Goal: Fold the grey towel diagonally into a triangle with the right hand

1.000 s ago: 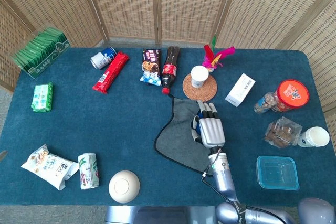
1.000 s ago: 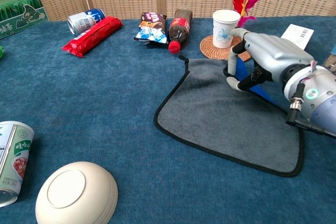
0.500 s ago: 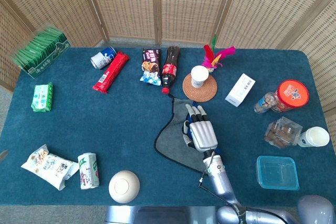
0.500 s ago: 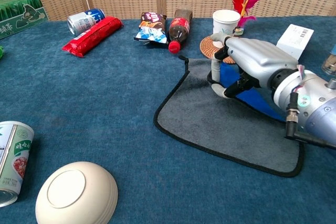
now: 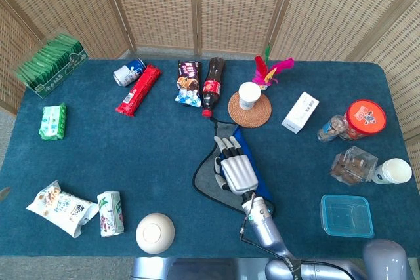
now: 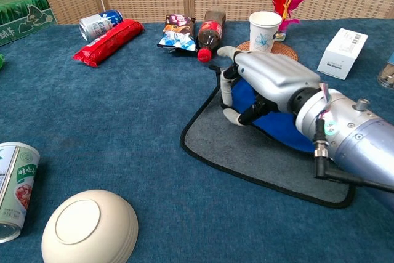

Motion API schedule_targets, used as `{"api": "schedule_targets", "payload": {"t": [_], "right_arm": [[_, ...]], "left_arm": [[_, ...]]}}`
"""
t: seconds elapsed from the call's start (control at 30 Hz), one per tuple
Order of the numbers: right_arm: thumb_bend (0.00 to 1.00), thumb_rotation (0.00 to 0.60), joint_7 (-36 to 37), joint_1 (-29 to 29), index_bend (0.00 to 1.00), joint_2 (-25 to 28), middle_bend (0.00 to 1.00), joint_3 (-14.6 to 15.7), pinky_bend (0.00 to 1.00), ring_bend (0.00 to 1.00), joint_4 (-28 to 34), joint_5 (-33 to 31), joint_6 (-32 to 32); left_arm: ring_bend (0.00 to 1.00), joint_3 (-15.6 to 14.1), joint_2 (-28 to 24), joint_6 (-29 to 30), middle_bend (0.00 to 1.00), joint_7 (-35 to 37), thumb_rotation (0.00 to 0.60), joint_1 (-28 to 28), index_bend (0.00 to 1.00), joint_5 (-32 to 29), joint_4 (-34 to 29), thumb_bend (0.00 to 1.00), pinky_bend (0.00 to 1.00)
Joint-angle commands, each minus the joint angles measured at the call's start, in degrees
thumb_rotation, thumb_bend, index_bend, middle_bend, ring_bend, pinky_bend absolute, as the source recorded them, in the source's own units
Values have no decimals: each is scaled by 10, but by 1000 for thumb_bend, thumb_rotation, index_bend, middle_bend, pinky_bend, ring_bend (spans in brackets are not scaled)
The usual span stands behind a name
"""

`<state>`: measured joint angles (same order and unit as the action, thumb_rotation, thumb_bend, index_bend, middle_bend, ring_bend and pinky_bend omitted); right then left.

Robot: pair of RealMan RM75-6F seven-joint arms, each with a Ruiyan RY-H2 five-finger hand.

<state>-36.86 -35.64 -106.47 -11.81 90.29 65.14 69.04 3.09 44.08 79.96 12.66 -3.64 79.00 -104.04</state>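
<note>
The grey towel (image 5: 206,176) with a black hem lies at the table's middle front, also seen in the chest view (image 6: 246,147). Its right part is lifted and turned over to the left, showing a blue underside (image 6: 280,132) (image 5: 253,170). My right hand (image 5: 234,166) (image 6: 271,79) hovers over the towel's middle and grips the turned-over part with curled fingers (image 6: 229,93). The towel's far right edge is hidden under my forearm. My left hand is in neither view.
A cola bottle (image 5: 213,82) and a paper cup (image 5: 249,94) on a woven coaster stand just behind the towel. A white box (image 5: 300,112) is at the right, a clear blue container (image 5: 346,216) at front right, and a white bowl (image 5: 155,233) at front left.
My right hand has moved left across the towel, dragging the gripped part with it. More of the blue underside shows and less of the grey top.
</note>
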Motion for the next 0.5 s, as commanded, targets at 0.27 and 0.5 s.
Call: {"api": "schedule_targets", "payload": {"t": [0.27,0.5], "right_arm": [[531,600,3,-8,655,-9,0,13,0,0,4,8,-13],[533,600,2,-15,656,-23,0,17,0,0,-10,5,-26]], "left_arm": [[0,-1,1,10,0,-15,600,3,103,4,-9,279,12],[0,1,2,6,0,-17,600,1,103,-3,-10,280,12]]}}
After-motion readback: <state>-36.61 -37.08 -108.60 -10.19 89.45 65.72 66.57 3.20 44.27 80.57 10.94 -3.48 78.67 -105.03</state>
